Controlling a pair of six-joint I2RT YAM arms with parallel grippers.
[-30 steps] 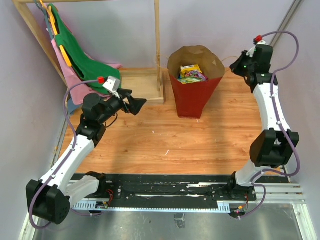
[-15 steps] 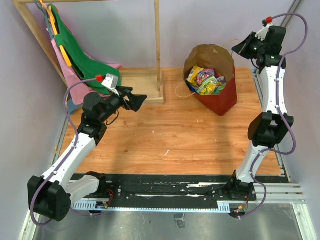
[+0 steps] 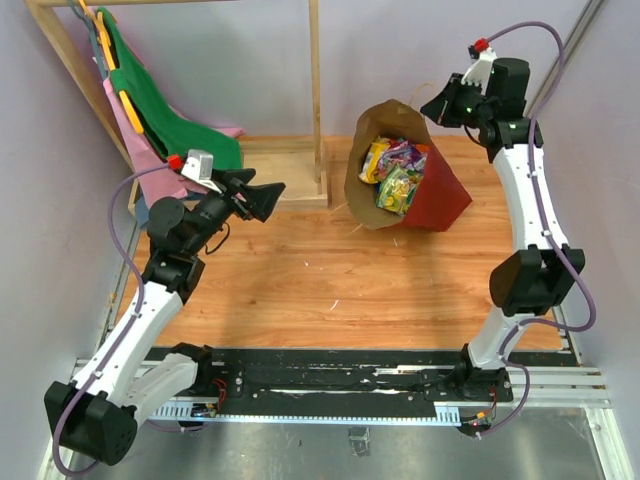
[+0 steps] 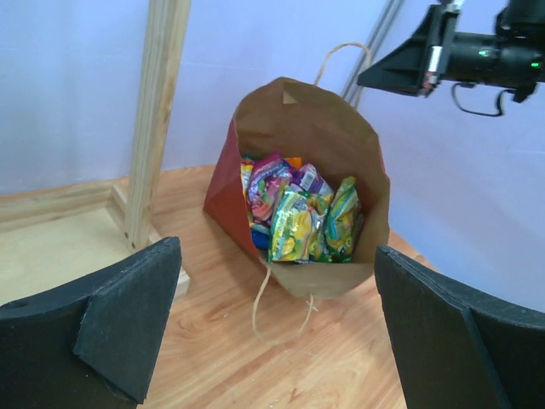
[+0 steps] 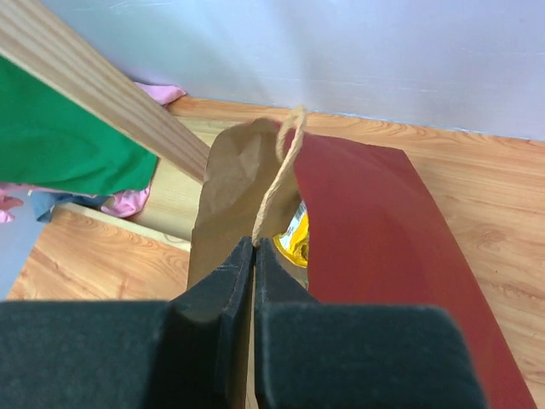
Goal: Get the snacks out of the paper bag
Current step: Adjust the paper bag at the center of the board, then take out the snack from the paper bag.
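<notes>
With my right gripper [image 5: 254, 247] pinched shut on the handle [image 5: 277, 183], I tilt the paper bag [image 3: 440, 195], upright a second ago, at the table's [image 3: 300, 270] far right, its mouth now facing my empty, wide-open left gripper [image 3: 262, 198], the snacks [image 3: 395, 170] bunched near the opening, none out yet.

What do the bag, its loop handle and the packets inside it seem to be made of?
The bag: matte kraft paper, brown inside, dark red outside; it shows creases and folds. The handle: thin tan cord, perhaps twisted paper. The packets: probably plastic film, glossy, with printed colours and bright reflections.
</notes>
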